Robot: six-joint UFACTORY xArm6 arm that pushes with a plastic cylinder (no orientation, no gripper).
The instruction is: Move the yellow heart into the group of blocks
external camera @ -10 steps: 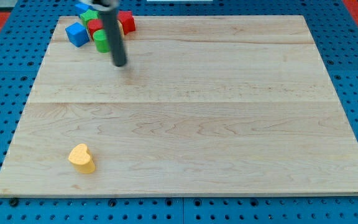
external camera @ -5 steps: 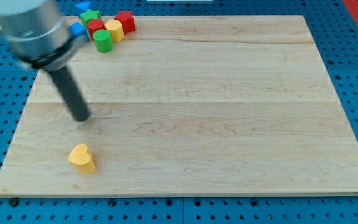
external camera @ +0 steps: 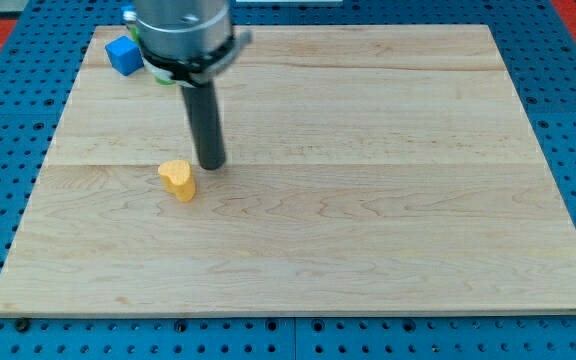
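Observation:
The yellow heart (external camera: 178,180) lies on the wooden board (external camera: 368,200), left of its middle. My tip (external camera: 211,163) rests on the board just to the right of the heart and slightly above it in the view, close to it; I cannot tell if they touch. The group of blocks is at the board's top left. The arm's body covers most of it. Only a blue cube (external camera: 124,55) and slivers of a green block (external camera: 159,76) and another blue block (external camera: 129,14) show there.
The board lies on a blue perforated table (external camera: 8,130). The arm's grey cylindrical body (external camera: 183,30) hangs over the top-left part of the board.
The yellow heart has moved up and to the right, from near the bottom left toward the block group. My tip went from above it to its right side. The arm now hides most of the group.

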